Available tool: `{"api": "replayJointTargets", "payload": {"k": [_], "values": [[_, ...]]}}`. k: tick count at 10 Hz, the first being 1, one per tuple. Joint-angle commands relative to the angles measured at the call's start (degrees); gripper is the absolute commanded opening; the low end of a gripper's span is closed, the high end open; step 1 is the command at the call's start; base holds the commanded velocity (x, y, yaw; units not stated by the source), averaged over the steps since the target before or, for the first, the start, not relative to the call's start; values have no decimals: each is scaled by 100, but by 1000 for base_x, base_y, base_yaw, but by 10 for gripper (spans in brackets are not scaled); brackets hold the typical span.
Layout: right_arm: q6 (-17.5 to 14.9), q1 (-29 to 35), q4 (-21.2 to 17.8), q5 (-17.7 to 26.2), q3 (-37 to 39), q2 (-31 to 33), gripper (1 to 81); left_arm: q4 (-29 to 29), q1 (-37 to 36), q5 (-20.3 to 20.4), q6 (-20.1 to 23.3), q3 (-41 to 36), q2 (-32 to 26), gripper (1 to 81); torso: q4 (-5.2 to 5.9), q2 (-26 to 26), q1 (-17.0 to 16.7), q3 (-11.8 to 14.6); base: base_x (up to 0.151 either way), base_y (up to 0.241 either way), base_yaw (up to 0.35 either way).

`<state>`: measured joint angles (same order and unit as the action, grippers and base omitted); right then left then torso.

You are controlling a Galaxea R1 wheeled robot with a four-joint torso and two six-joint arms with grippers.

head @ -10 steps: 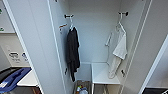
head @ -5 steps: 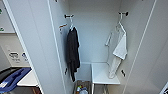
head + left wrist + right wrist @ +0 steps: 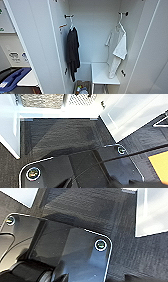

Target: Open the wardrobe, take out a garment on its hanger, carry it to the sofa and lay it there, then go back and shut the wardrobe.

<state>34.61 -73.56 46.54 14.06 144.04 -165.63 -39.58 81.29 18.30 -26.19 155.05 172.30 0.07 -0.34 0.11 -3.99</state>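
The wardrobe (image 3: 32, 45) stands open in front of me, its white doors swung wide to both sides. Inside on the right, the garment (image 3: 118, 50), a white short-sleeved shirt, hangs long and loose on its thin white hanger (image 3: 120, 23) from a black hook (image 3: 123, 13). A black shirt (image 3: 72, 52) hangs from a hook on the left wall. In the left wrist view an open door (image 3: 132, 114) of the wardrobe reaches over the dark carpet (image 3: 62, 136). The sofa is out of view.
A white shelf (image 3: 102, 73) sits low inside, under the white shirt. A box of small items (image 3: 81, 88) stands on the wardrobe floor, beside a woven basket (image 3: 41, 100). A blue object (image 3: 12, 80) lies on a low white surface at the left.
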Motion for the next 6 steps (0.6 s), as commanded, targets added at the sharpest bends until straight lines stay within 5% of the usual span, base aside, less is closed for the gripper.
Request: {"api": "replayJointTargets", "payload": {"k": [1, 4, 5, 6], "values": [[55, 48, -567, 27, -35, -86, 811, 3, -310, -98, -9, -10, -38, 811, 0, 0, 0, 0, 0, 0, 0], [55, -296, -681, -209, 35, -122, 811, 3, -310, -116, -27, -19, -38, 811, 0, 0, 0, 0, 0, 0, 0], [-94, -383, -1197, -429, 70, -122, 811, 3, -302, -142, -45, -19, -55, 811, 0, 0, 0, 0, 0, 0, 0], [-774, -463, -1854, -544, 201, -139, 811, 3, -284, -160, -53, -36, -81, 811, 0, 0, 0, 0, 0, 0, 0]]}}
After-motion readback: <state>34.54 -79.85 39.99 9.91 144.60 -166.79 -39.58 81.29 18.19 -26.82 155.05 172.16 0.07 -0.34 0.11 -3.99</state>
